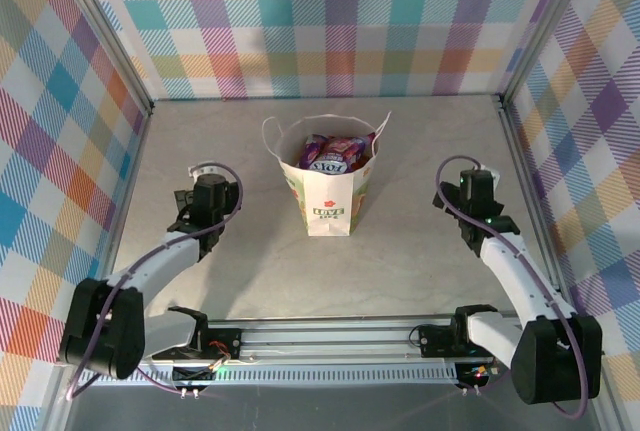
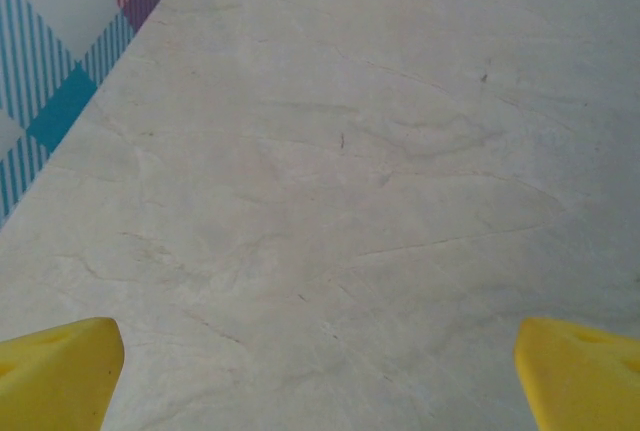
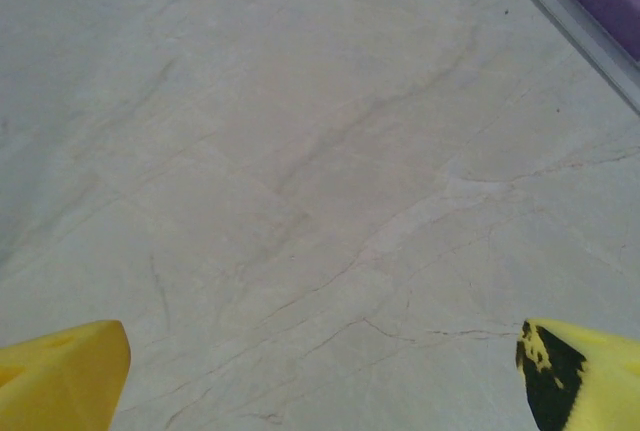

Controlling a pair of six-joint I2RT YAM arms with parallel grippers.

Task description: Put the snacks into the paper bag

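1. Snacks [image 1: 330, 154] are the task's thing. All packets that are seen sit inside the paper bag [image 1: 328, 196], which is listed further on, the order being near to far.
2. Two arm bases are counted on the rail [image 1: 330, 336] at the near edge, one per side.
3. Left gripper [image 2: 320, 376] is held over bare table [image 1: 420, 251]. Its yellow fingertips [image 2: 60, 371] are spread wide apart and nothing is gripped.
4. Right gripper [image 3: 320, 371] is likewise held over bare table, with its jaws wide apart and empty.
5. One paper bag is counted, standing upright mid-table between the two grippers and well apart from each. Its long axis is vertical and its mouth opens upward.
6. The bag lies to the right of the left gripper and to the left of the right gripper, at about the same depth. The left gripper is judged slightly nearer.
7. Packet tops are seen heaped at the bag's mouth, with purple and red made out. They overlap, so a full count cannot be told.
8. The task is judged done or close to it.
9. One checked wall [image 1: 330, 21] is seen behind the bag.
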